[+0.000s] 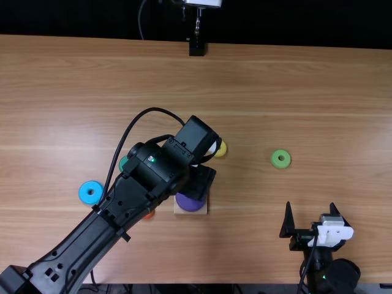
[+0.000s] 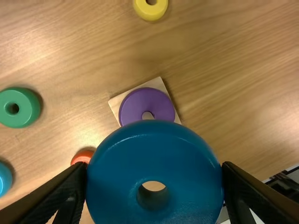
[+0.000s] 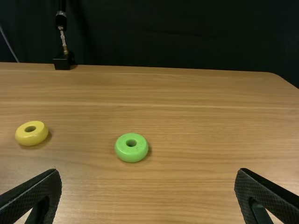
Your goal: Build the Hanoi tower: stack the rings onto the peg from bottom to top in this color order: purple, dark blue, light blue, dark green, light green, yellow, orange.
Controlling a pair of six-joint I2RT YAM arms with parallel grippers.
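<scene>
The left gripper pinches a thick, round, glossy dark blue ring near the flat purple ring on the square pale wooden base. The right gripper is spread.

black backdrop is rising behind | light-brown wooden table is showing streaky grain | black-based metal stand is sitting at its far edge | soft light is glinting off the wood

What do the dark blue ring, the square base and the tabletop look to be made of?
Dark blue ring: painted wood or plastic, glossy by its highlights.
Square base: probably bare wood, pale and matte.
Tabletop: wood or wood-look laminate, with streaked grain and a soft sheen.
</scene>
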